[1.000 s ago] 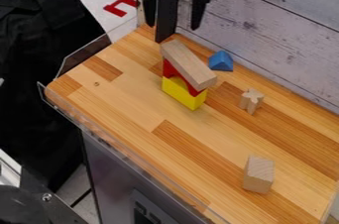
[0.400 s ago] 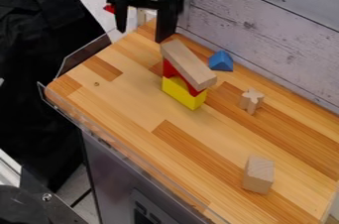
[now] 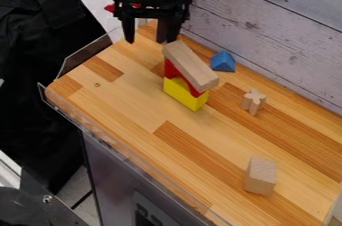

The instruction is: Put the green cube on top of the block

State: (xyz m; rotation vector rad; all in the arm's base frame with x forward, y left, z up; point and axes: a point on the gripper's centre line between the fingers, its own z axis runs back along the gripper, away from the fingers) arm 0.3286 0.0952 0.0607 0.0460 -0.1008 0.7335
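Hanging above the counter [image 3: 133, 100], at its far end, gripper [image 3: 151, 39] downward; released (jaws apart)

Centre to lower left of frame: open tabletop [image 3: 127, 97], passable. Obstacles: topped stack of yellow block [image 3: 185, 95], red block [image 3: 175, 73] and wooden plank [image 3: 190, 64], upper centre; wooden block [image 3: 260, 175], lower right; plank wall [image 3: 267, 30], upper right.
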